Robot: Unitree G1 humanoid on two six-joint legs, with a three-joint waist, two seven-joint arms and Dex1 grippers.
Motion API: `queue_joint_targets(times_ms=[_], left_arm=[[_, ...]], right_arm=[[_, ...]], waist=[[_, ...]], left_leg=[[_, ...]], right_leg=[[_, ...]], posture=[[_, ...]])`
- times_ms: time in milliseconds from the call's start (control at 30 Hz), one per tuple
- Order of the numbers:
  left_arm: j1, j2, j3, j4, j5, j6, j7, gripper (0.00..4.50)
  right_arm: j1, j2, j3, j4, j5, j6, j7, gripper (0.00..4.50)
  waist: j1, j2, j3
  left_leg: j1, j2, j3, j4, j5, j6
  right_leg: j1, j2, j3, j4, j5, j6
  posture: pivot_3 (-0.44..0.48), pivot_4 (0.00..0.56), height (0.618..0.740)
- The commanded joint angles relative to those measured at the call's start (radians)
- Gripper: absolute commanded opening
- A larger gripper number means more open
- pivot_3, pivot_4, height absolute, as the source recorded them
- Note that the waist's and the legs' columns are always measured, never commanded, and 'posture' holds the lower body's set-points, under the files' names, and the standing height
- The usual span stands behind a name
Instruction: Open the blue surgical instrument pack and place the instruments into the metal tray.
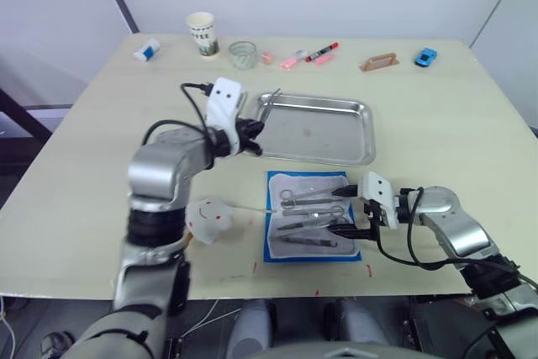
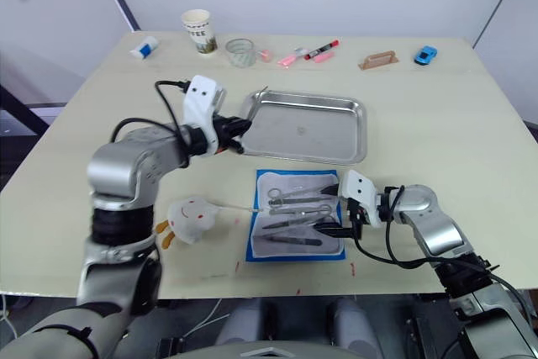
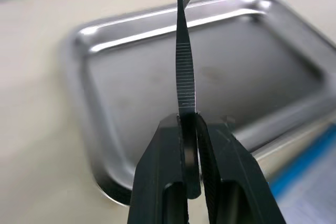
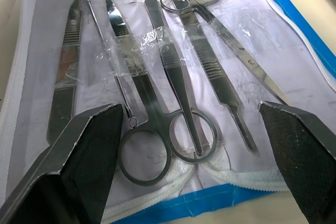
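Tweezers over the tray, pack lying open

My left gripper (image 3: 190,129) pinches thin tweezers (image 3: 185,66) above the metal tray (image 1: 357,153); my right gripper (image 4: 194,129) gapes wide over the instruments (image 4: 173,72) in the blue surgical instrument pack (image 1: 271,250), just nearer.

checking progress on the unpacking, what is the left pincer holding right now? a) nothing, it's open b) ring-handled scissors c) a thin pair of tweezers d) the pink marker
c: the left pincer is shut on slender ridged tweezers, poised above the metal tray, while the ring-handled tools still lie in the open blue pack.
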Motion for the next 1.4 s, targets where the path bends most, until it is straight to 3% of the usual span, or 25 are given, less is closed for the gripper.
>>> queue_joint_targets(times_ms=[33, 200, 467, 867, 1400], left_arm=[[-0.045, -0.065, 0.035, 0.071, 0.038, -0.004, 0.127, 0.04], [-0.113, -0.116, 0.031, 0.269, 0.08, -0.084, 0.231, 0.04], [-0.205, -0.154, 0.043, 0.484, 0.083, -0.152, 0.293, 0.04], [-0.245, -0.157, 0.021, 0.608, 0.093, -0.2, 0.3, 0.04], [-0.25, -0.159, 0.02, 0.633, 0.094, -0.203, 0.313, 0.04]], right_arm=[[0.037, -0.017, 0.043, 0.053, -0.039, 0.045, 0.018, 4.5], [0.033, -0.022, 0.045, 0.053, -0.041, 0.044, 0.021, 4.5], [0.036, -0.022, 0.041, 0.047, -0.038, 0.049, 0.017, 4.5], [0.043, -0.022, 0.036, 0.041, -0.038, 0.052, 0.011, 4.5], [0.053, -0.024, 0.035, 0.031, -0.035, 0.055, 0.007, 4.5]], waist=[[0.0, 0.0, 0.0], [0.001, 0.0, 0.0], [0.0, 0.0, 0.0], [0.001, 0.0, 0.0], [0.001, 0.0, 0.0]], left_leg=[[0.0, 0.0, 0.0, 0.0, 0.0, 0.0], [0.0, 0.0, 0.0, 0.0, 0.001, -0.001], [0.0, -0.001, 0.0, 0.0, 0.001, -0.001], [-0.001, -0.001, 0.0, 0.0, 0.002, -0.003], [-0.001, -0.001, -0.001, 0.0, 0.002, -0.004]], right_leg=[[0.0, 0.0, 0.0, 0.0, 0.0, 0.0], [0.0, 0.0, 0.0, 0.0, 0.0, 0.0], [0.0, 0.0, 0.0, 0.0, 0.0, 0.0], [0.0, 0.0, -0.001, 0.0, 0.0, 0.0], [0.0, 0.0, -0.001, 0.0, 0.0, 0.0]], posture=[[0.0, 0.15, 0.74], [0.0, 0.15, 0.74], [0.0, 0.15, 0.74], [0.0, 0.15, 0.74], [0.0, 0.15, 0.74]])
